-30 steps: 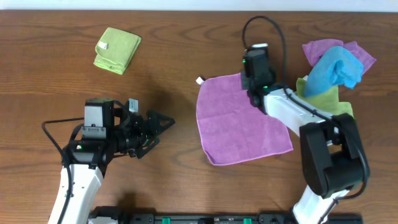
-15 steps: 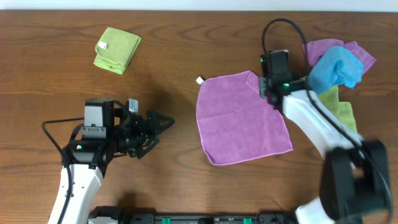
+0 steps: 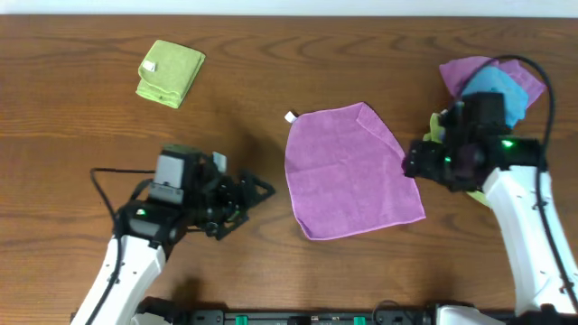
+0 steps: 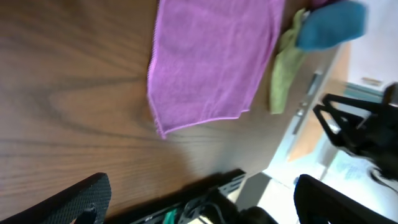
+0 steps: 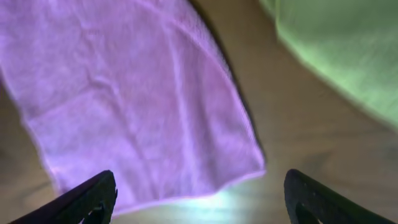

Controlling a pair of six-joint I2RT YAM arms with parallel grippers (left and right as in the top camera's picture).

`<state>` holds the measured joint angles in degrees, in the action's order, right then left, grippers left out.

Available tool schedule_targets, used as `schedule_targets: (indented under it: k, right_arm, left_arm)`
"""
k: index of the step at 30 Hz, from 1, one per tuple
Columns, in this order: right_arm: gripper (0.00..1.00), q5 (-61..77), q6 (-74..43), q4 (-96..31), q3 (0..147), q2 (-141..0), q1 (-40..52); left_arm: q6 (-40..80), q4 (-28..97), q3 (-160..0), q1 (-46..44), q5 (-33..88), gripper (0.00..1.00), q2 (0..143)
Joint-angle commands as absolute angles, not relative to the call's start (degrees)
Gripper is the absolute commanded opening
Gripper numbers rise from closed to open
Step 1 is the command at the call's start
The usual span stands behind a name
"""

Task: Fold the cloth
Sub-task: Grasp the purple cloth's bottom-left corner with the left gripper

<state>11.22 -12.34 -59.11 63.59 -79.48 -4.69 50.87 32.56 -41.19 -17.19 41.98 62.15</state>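
**Cloth flat on bench, both claws open and empty**

Your cloth [image 3: 352, 171] lies spread flat on the bench [image 3: 72, 135], a little right of centre, with its far right corner folded over. Its white tag [image 3: 290, 116] pokes out at the far left corner.

Your right claw [image 3: 411, 164] sits just beside the cloth's right edge, pointing left toward it. From the right wrist you can see its fingers [image 5: 93, 199] standing wide apart with nothing between them. A corner of the cloth lies on the bench below them.

Your left claw [image 3: 246, 206] is left of the cloth, near its left edge but not touching it. Its fingers [image 4: 81, 202] are spread as wide as they go and hold nothing. From the left wrist the cloth lies ahead of them on bare wood.

A folded green cloth [image 3: 170, 72] rests at the far left, well apart from everything else. At the far right, a purple cloth [image 3: 528, 81] is bunched with a blue one [image 3: 497, 95]. Another green cloth [image 4: 283, 74] lies just beside that bunch, on its near side. In the overhead view your right arm hides most of it.
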Motion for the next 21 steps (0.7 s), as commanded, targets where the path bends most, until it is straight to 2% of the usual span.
schedule_targets:
  k: [1,10,21]
  right_arm:
    - [0.86,21.6,-10.8,-60.0,62.0,-79.4,-9.2]
    - [0.86,30.4,-8.1,-62.0,59.9,-79.4,-15.4]
    - [0.87,30.4,-8.1,-62.4,59.6,-79.4,-15.5]
  left_arm:
    - [55.1,31.4,-40.9,-20.9,36.8,0.95,63.9]
    - [67.6,11.6,-33.0,-29.8,37.3,0.95,71.4]
    - [78.6,-0.9,-32.2,-36.6,35.6,0.95,84.9]
